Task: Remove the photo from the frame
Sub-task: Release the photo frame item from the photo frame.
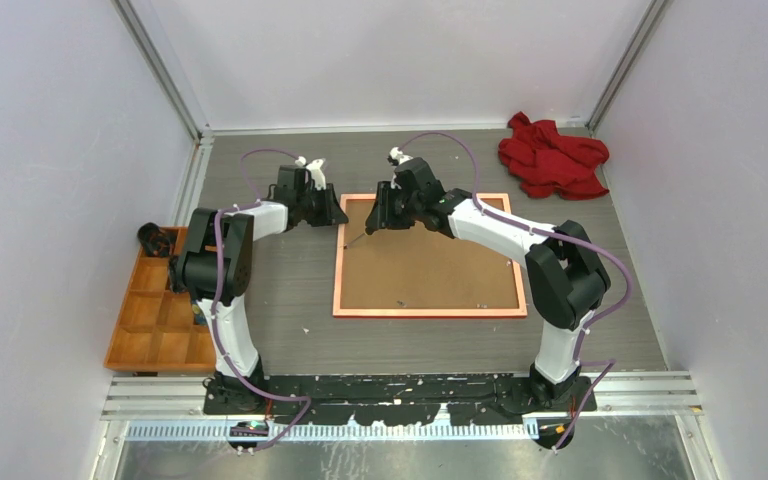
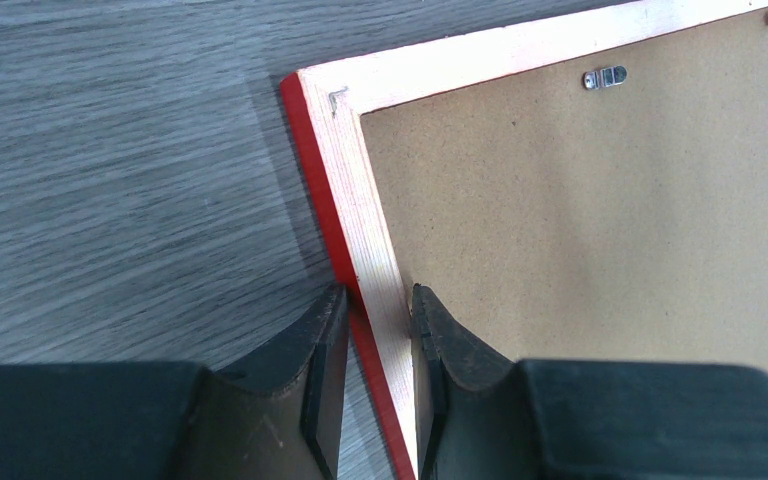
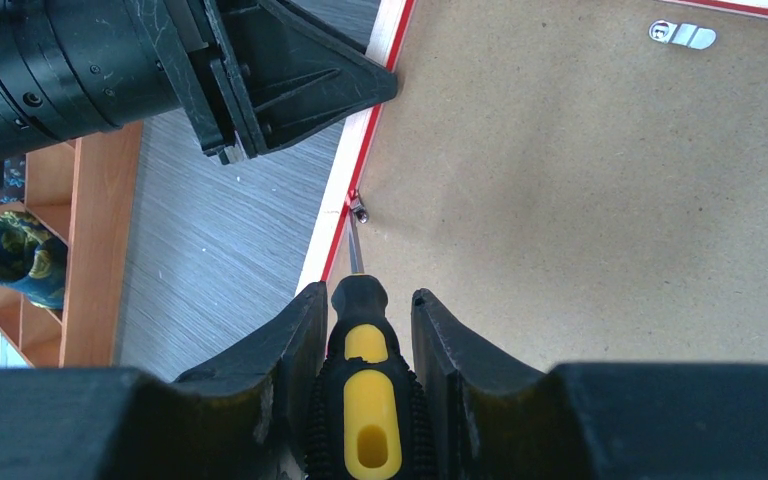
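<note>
Frame (image 1: pixel 430 312) lay flat mid-table, back side up, with the brown backing board (image 1: pixel 430 265) seated inside its rim. Photo wasn't visible from this side. My left gripper (image 2: pixel 380 300) was narrow, pinched across the frame's left rail close to the far-left corner, one finger on the red outer edge and the other on the inner edge by the board. My right gripper (image 3: pixel 365 300) was clamped on a black-and-yellow screwdriver (image 3: pixel 360 400). Its shaft pointed left and near, with the tip at a small metal tab (image 3: pixel 359 211) on the left rail, just nearward of my left gripper. A second clip (image 2: pixel 605 77) sat on the board by the far rail. Red cloth (image 1: pixel 552 155) lay far right, orange tray (image 1: pixel 150 345) near left.
</note>
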`<state>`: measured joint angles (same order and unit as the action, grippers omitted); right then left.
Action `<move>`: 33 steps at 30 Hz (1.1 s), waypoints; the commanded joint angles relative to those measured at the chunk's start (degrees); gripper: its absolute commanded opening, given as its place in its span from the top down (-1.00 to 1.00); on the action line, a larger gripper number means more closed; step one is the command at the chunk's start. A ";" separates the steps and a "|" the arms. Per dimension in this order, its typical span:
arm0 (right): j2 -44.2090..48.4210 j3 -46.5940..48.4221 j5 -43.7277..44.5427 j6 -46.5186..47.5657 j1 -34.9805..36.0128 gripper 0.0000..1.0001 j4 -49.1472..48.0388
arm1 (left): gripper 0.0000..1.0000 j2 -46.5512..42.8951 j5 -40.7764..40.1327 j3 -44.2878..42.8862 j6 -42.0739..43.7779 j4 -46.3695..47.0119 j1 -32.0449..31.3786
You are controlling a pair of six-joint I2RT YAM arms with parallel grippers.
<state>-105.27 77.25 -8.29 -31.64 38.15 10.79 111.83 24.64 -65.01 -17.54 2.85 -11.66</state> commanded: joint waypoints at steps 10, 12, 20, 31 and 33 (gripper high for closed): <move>-0.09 1.23 4.31 -1.37 0.17 0.99 2.32 | 0.53 0.00 -1.09 1.53 2.69 -1.66 -0.39; -0.04 1.11 4.39 -1.50 0.14 0.99 2.27 | 0.53 0.06 -1.01 1.55 2.73 -1.62 -0.39; 0.20 0.14 4.87 1.11 0.09 0.99 0.59 | 0.53 0.05 -1.03 1.55 2.74 -1.62 -0.38; 0.97 -0.55 5.90 -0.75 -0.30 0.99 0.41 | 0.53 0.01 -0.83 1.58 2.77 -1.57 -0.38; 0.51 -0.35 5.61 -1.08 -0.29 0.99 0.67 | 0.53 -0.03 -0.83 1.58 2.78 -1.61 -0.38</move>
<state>-105.23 77.03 -6.39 -33.32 38.24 10.20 111.83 24.67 -64.99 -17.54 2.87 -11.66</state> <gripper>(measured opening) 0.391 0.269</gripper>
